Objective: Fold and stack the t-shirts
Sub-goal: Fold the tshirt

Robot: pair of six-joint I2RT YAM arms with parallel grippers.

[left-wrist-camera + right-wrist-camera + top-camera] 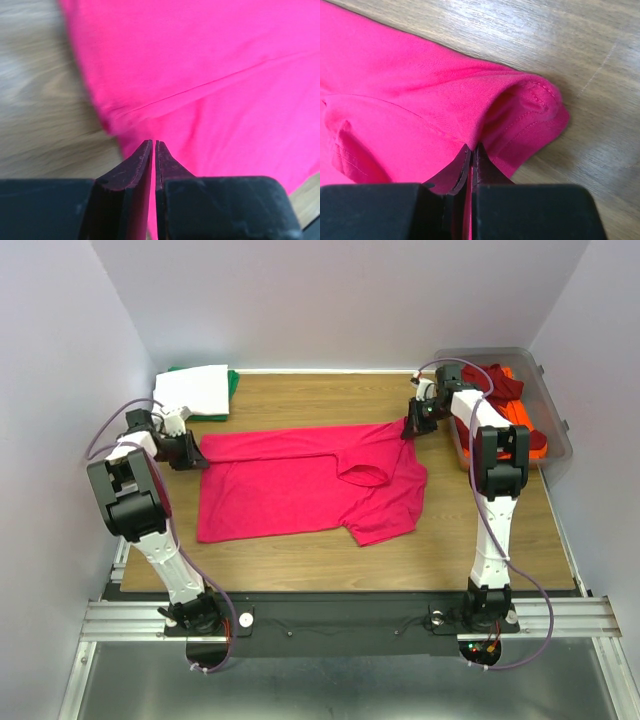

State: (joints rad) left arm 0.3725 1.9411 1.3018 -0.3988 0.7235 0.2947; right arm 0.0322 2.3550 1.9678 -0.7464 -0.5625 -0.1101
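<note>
A bright pink-red t-shirt (310, 485) lies spread across the middle of the wooden table, its far edge lying between my two grippers. My left gripper (196, 451) is nearly shut, empty, just over the shirt's left edge; in the left wrist view the jaws (154, 142) are just above the pink cloth (210, 75). My right gripper (409, 426) is shut on the shirt's far-right corner; the right wrist view shows the jaws (472, 146) pinching a fold of the cloth. A folded white t-shirt (190, 390) lies on a green one (233, 385) at the far left.
A clear grey plastic bin (545, 415) at the far right holds dark red (495, 380) and orange (525, 425) t-shirts. Walls enclose the table on the left, back and right. Bare wood (300, 555) shows in front of the shirt.
</note>
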